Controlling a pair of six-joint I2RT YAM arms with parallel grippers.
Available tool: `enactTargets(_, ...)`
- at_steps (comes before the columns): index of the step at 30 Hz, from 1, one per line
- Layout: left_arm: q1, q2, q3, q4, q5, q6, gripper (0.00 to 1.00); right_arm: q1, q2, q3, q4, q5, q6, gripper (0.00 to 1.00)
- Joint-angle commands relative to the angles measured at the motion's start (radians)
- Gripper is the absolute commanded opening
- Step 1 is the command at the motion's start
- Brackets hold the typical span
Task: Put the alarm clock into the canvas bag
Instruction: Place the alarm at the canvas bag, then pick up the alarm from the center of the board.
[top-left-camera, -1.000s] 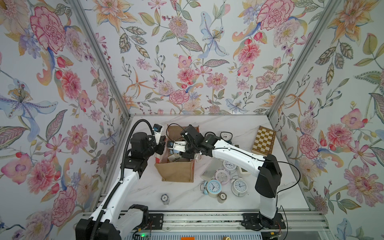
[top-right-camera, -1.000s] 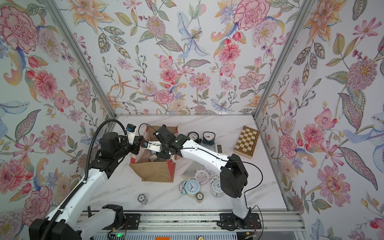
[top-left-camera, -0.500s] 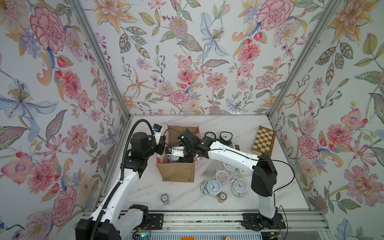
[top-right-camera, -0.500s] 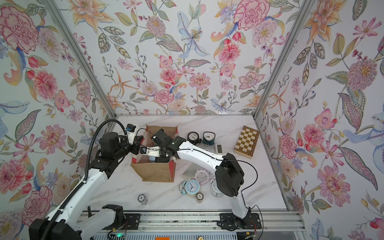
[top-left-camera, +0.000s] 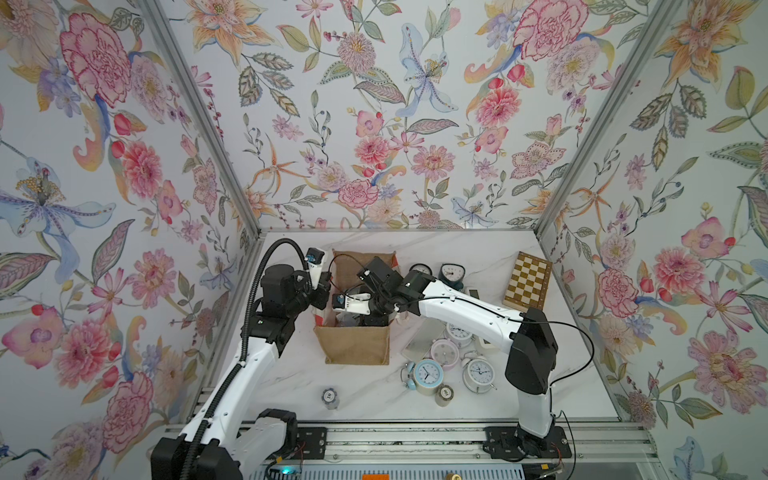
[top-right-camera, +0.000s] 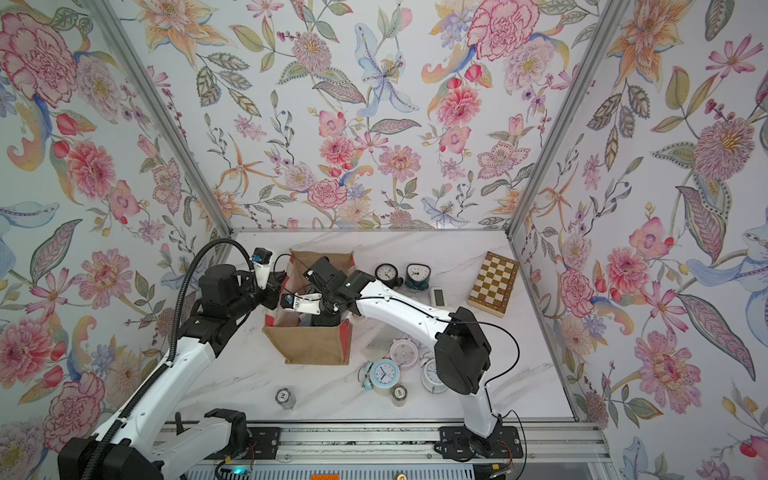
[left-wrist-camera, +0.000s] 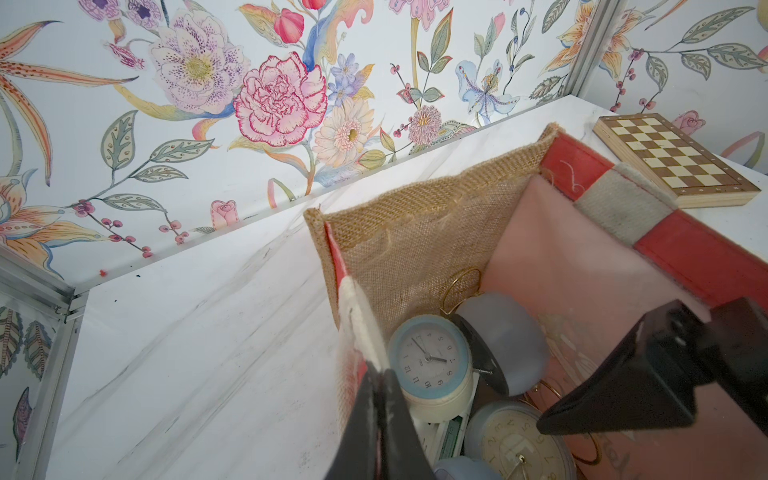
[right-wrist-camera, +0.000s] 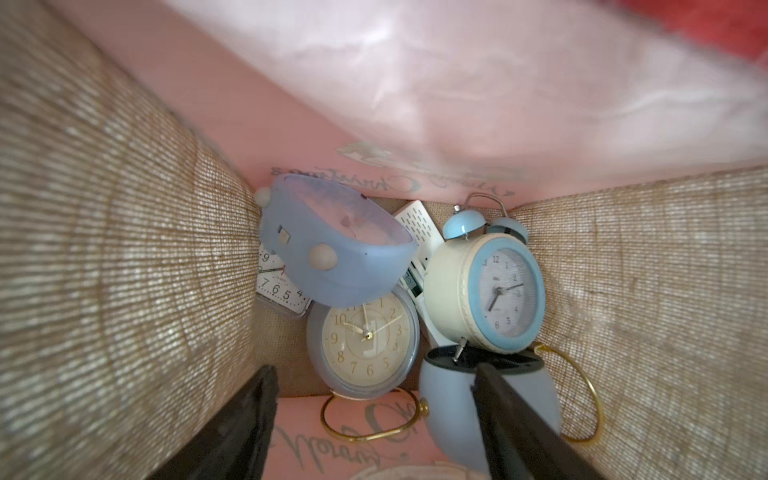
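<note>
The canvas bag (top-left-camera: 353, 347) (top-right-camera: 308, 345) stands upright on the table, mouth open. My left gripper (left-wrist-camera: 379, 376) (top-left-camera: 322, 291) is shut on the bag's left rim, where a white strip (left-wrist-camera: 359, 316) runs into the jaws. My right gripper (right-wrist-camera: 374, 415) (top-left-camera: 365, 318) is down inside the bag, jaws wide open. A pale blue alarm clock with a black rim (right-wrist-camera: 449, 399) (left-wrist-camera: 505, 336) lies on the bag's floor against one finger (right-wrist-camera: 515, 424), not clamped. Beside it lie a cream-and-blue bell clock (right-wrist-camera: 486, 291) (left-wrist-camera: 432, 361), a round gold-stand clock (right-wrist-camera: 365, 336) and a lavender clock (right-wrist-camera: 332, 245).
Right of the bag, several clocks sit together on the marble table: a blue one (top-left-camera: 426, 374), a white bell one (top-left-camera: 478, 372) and a pink one (top-left-camera: 444, 349). Two more (top-left-camera: 452, 272) stand at the back. A chessboard (top-left-camera: 528, 280) lies back right. A small round object (top-left-camera: 330, 397) sits in front.
My right gripper has opened inside the bag and its wrist has shifted a little toward the front. The left arm has held still on the bag's rim.
</note>
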Motion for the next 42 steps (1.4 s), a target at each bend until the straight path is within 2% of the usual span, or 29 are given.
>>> enactTargets(1,-0.005,-0.007,0.000,0.047,0.004,-0.003,0.07,-0.006,-0.087,0.040,-0.035,-0.031,0.045,0.77)
enactTargets(9,-0.005,-0.003,0.004,0.042,0.004,0.001,0.07,-0.042,-0.209,-0.039,0.044,-0.044,0.148,0.77)
enactTargets(15,-0.004,-0.004,0.004,0.041,0.000,0.004,0.07,-0.112,-0.330,-0.164,0.147,-0.038,0.288,0.77)
enactTargets(25,-0.004,-0.003,0.007,0.039,-0.001,0.007,0.07,-0.261,-0.499,-0.421,0.305,0.074,0.521,0.79)
enactTargets(32,-0.002,-0.002,0.009,0.038,0.007,0.006,0.07,-0.332,-0.466,-0.447,0.308,0.098,0.609,0.79)
enactTargets(37,-0.002,-0.005,0.007,0.038,0.003,0.009,0.07,-0.395,-0.379,-0.397,0.274,0.121,0.690,0.78)
enactTargets(42,-0.002,0.002,0.007,0.039,0.005,0.009,0.08,-0.491,-0.260,-0.314,0.228,0.027,0.795,0.77)
